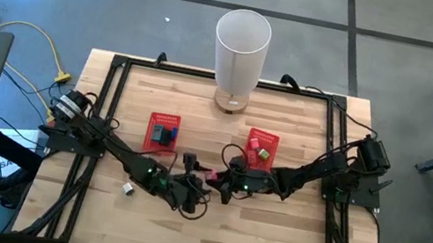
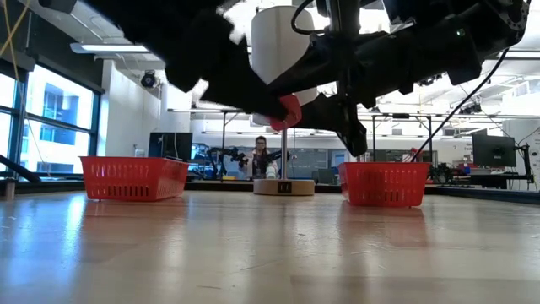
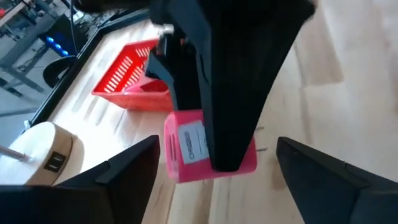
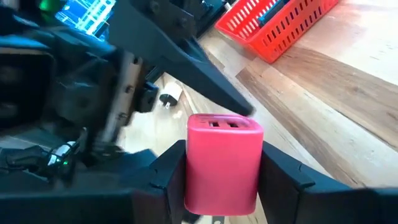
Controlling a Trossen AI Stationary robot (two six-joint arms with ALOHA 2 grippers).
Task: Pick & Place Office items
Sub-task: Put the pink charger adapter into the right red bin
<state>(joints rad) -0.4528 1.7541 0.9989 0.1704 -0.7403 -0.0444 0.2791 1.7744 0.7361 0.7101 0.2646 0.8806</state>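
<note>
Pink and boxy, a small charger-like block (image 4: 224,163) sits clamped between the two dark fingers of the right hand (image 4: 225,177), above the middle of the wooden counter (image 1: 267,238). In the right wrist view two small slots show on its upper face; in the left wrist view the same block (image 3: 186,149) carries a white label and is gripped by a dark finger of the other arm. The left hand (image 3: 214,177) faces it closely with its fingers spread wide on either side, not touching the block. In the high view both hands meet near the counter's centre, the left hand (image 1: 191,190) just beside the right hand (image 1: 219,180), with the pink block (image 1: 211,175) between them. In the low view the block (image 2: 288,111) hangs well clear of the counter surface.

One red basket (image 1: 163,133) on the left side holds teal and dark items (image 1: 163,135); the other red basket (image 1: 261,149) on the right holds red and green items (image 1: 258,149). A small white item (image 1: 128,187) lies on the counter near the left arm. A tall white cylinder (image 1: 240,50) stands on a round base at the far edge.
</note>
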